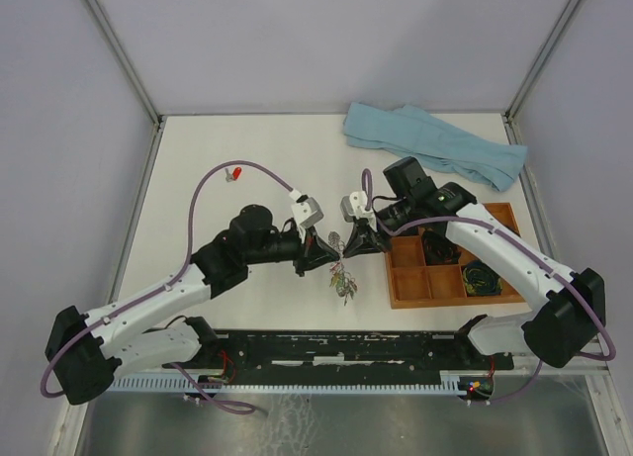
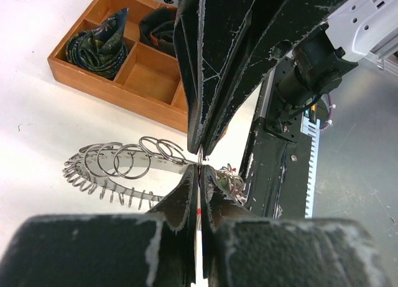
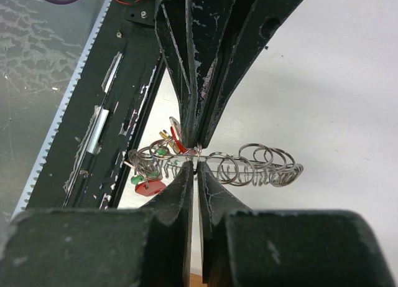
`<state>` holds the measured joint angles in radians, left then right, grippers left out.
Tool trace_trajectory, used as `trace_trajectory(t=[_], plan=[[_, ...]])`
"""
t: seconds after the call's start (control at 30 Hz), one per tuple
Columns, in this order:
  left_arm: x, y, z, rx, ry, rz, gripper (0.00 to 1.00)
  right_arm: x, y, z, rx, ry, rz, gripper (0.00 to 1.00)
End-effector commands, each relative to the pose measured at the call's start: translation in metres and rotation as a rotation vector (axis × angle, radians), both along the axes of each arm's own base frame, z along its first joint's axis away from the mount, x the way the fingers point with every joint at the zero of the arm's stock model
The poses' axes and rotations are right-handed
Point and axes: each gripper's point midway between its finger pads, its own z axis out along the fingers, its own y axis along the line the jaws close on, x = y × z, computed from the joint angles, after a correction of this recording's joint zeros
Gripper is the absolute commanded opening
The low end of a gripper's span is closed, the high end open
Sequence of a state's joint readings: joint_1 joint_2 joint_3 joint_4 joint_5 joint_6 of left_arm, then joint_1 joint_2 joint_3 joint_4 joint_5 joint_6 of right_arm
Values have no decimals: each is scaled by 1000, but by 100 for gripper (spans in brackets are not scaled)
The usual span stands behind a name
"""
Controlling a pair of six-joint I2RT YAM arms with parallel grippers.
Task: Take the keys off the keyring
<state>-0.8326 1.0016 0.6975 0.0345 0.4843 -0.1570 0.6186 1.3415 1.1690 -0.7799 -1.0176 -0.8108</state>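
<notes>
My left hand (image 2: 200, 164) and right hand (image 3: 196, 155) both pinch the keyring (image 3: 249, 165) just left of the tray (image 1: 450, 300).
Nearest me the keys (image 3: 149, 184) bunch at its near end; the ring runs away from me between my 2 hands, each shut tight on its rim from opposite sides, the right one closer to the tray.

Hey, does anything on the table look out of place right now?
One small red-headed piece lies alone far left, well away from the keyring pinched by the left gripper and right gripper. Too small to identify.
</notes>
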Motion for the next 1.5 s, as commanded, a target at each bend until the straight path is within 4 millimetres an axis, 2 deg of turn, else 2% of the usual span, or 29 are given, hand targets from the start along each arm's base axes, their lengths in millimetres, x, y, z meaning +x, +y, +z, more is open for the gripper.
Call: trace_trajectory(t=[0.0, 0.23, 0.33, 0.47, 0.5, 0.57, 0.63, 0.7, 0.8, 0.93, 1.1, 1.47], plan=[[3, -9, 38, -67, -82, -40, 3, 0, 7, 21, 46, -56, 19, 12], [1, -14, 38, -77, -64, -67, 3, -3, 12, 19, 51, -31, 24, 13], [2, -15, 40, -88, -68, -63, 3, -4, 13, 17, 44, -19, 31, 2], [3, -8, 49, -138, -109, -20, 4, -7, 14, 24, 60, 13, 40, 1], [3, -5, 53, -164, -130, -7, 8, -8, 15, 28, 77, 33, 40, 1], [0, 4, 61, -236, -171, 26, 25, -9, 16, 38, 121, 81, 33, 1], [-4, 14, 73, -331, -225, 58, 35, -11, 16, 48, 172, 131, 42, 1], [-9, 26, 76, -413, -250, 92, 42, -14, 16, 58, 224, 178, 62, 1], [-16, 43, 87, -561, -283, 138, 47, -16, 17, 63, 257, 214, 77, 1], [-20, 50, 86, -656, -243, 156, 48, -20, 17, 61, 271, 229, 113, 1], [-28, 47, 91, -734, -202, 102, 47, -20, 18, 57, 267, 240, 118, 1], [-19, 26, 77, -655, -165, 67, 35, -21, 17, 56, 270, 244, 127, 1]])
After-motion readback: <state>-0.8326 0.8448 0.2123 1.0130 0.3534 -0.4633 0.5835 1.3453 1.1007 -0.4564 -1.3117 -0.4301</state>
